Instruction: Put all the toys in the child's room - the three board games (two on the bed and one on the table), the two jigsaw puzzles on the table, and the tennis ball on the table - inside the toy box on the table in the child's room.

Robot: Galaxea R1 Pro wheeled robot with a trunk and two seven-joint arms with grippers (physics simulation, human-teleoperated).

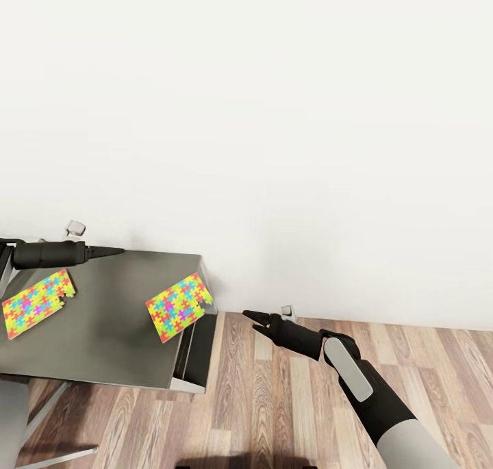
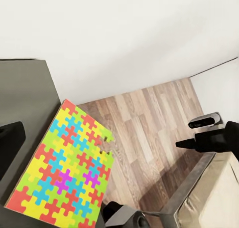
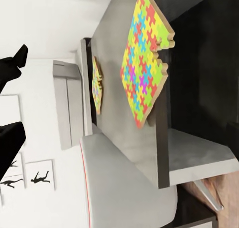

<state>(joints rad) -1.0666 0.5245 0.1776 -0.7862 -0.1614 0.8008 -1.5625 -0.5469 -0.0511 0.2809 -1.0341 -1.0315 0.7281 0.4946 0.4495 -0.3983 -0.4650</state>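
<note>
A home room: wood floor, jigsaw puzzles on a table

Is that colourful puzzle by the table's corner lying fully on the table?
No. The jigsaw puzzle lies flat, but its notched end sticks out past the table edge, over the wooden floor.

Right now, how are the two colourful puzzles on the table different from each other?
The puzzle near the corner lies by the table's end, its edge reaching the rim, while the other puzzle lies further in, close under the left gripper. In the head view the corner puzzle shows whole; the other puzzle does too, just inside the picture's left edge. Both lie flat, tilted the same way, with the same bright interlocking pieces and a notched corner.
</note>
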